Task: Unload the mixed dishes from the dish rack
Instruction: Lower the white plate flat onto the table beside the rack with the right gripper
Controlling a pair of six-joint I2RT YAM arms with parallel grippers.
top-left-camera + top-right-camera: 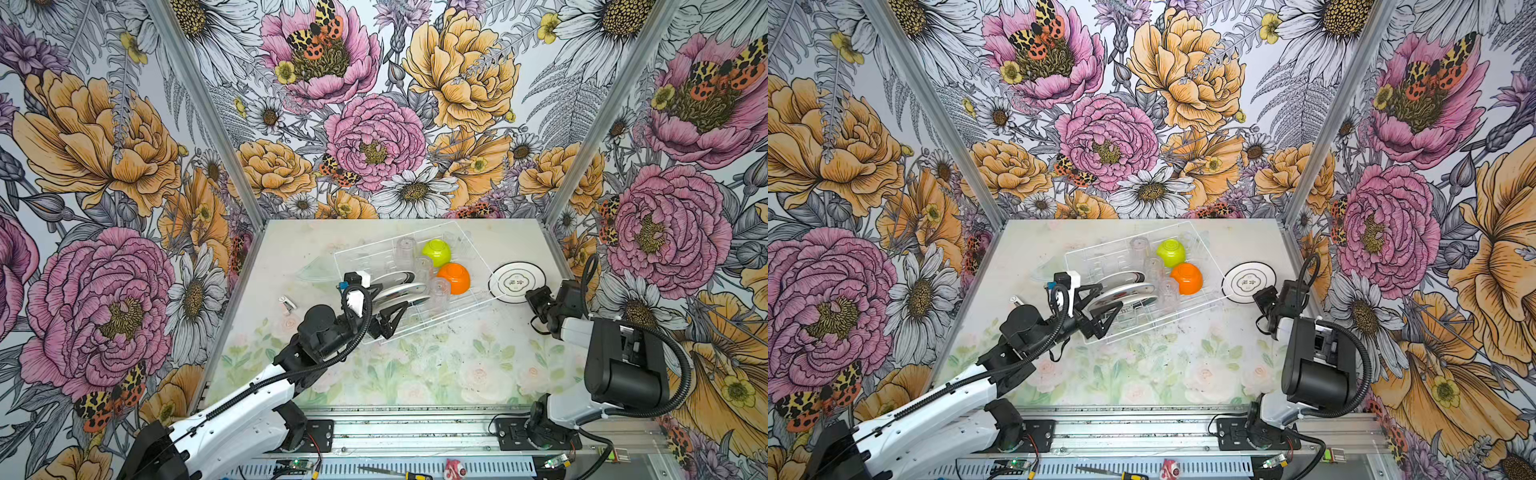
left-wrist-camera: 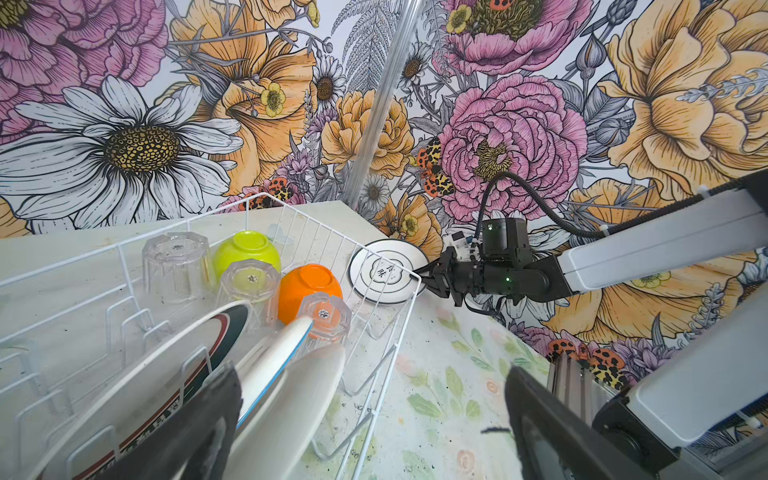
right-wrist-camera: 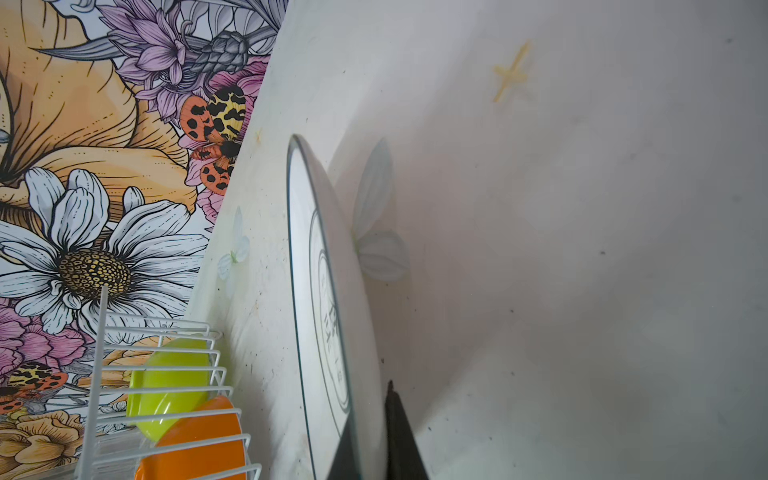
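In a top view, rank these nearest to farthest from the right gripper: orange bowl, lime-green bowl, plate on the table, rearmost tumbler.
1. The plate on the table: rim pinched by the right gripper.
2. The orange bowl: just left of that plate.
3. The lime-green bowl: behind the orange one.
4. The rearmost tumbler: left of the lime-green bowl.

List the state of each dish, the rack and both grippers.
White wire dish rack: partly loaded.
White plates with teal and red rim bands: on edge in rack slots.
Round white dark-rimmed plate: outside rack, face up, rim gripped.
Three clear plastic tumblers: upside down in rack.
Lime-green bowl: upside down in rack.
Orange bowl: upside down in rack.
Left gripper: open, at the racked plates.
Right gripper: shut on outside plate.
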